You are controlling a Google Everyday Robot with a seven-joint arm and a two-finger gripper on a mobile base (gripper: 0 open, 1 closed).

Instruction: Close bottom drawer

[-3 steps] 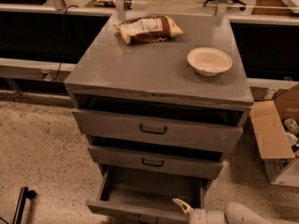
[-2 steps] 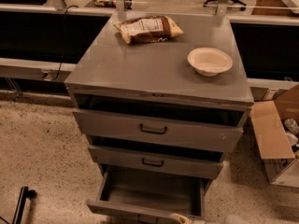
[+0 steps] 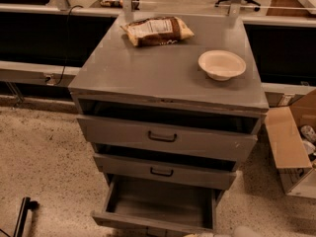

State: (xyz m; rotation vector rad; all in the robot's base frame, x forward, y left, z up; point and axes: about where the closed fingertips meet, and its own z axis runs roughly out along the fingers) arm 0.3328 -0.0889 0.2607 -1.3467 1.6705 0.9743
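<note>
The bottom drawer of the grey cabinet is pulled far out, showing its plain grey inside. Its front panel sits at the lower edge of the camera view and its handle is partly in view. The middle drawer and the top drawer each stand a little way open. Only a pale sliver of my gripper shows at the bottom edge, just in front of the bottom drawer's right part. A pale bit of the arm shows to its right.
A snack bag and a white bowl lie on the cabinet top. An open cardboard box stands on the floor at the right. A black object is at the lower left. Dark counters run behind.
The gripper and arm have dropped downward, almost out of the picture. The drawers have not moved.
</note>
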